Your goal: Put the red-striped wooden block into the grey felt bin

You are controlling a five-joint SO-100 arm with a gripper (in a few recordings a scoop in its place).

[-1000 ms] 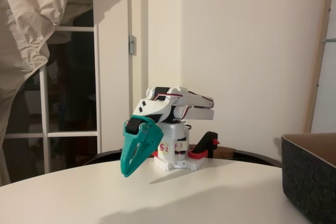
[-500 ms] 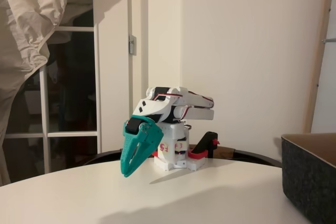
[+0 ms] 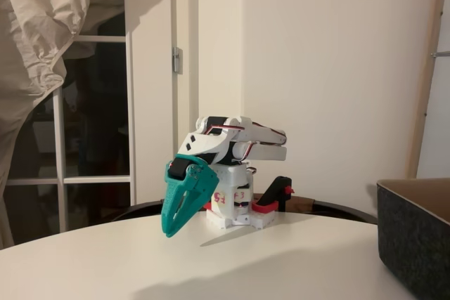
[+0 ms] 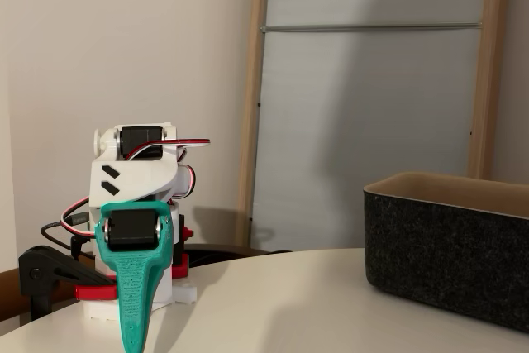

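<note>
The white arm sits folded over its base at the back of the round white table (image 3: 211, 265). Its teal gripper (image 3: 169, 232) points down toward the tabletop, jaws together and holding nothing; in the other fixed view the gripper (image 4: 132, 343) hangs tip-down at the lower left. The grey felt bin (image 3: 416, 233) stands at the right edge of the table, and in the other fixed view the bin (image 4: 450, 258) shows its dark walls and tan inner lining, well to the right of the gripper. The red-striped wooden block is out of view.
A red-and-black clamp (image 3: 275, 198) holds the arm's base to the table edge, seen also as the clamp (image 4: 45, 274) at the left. Behind the table are a glazed door with a draped cloth (image 3: 42, 40) and a plain wall.
</note>
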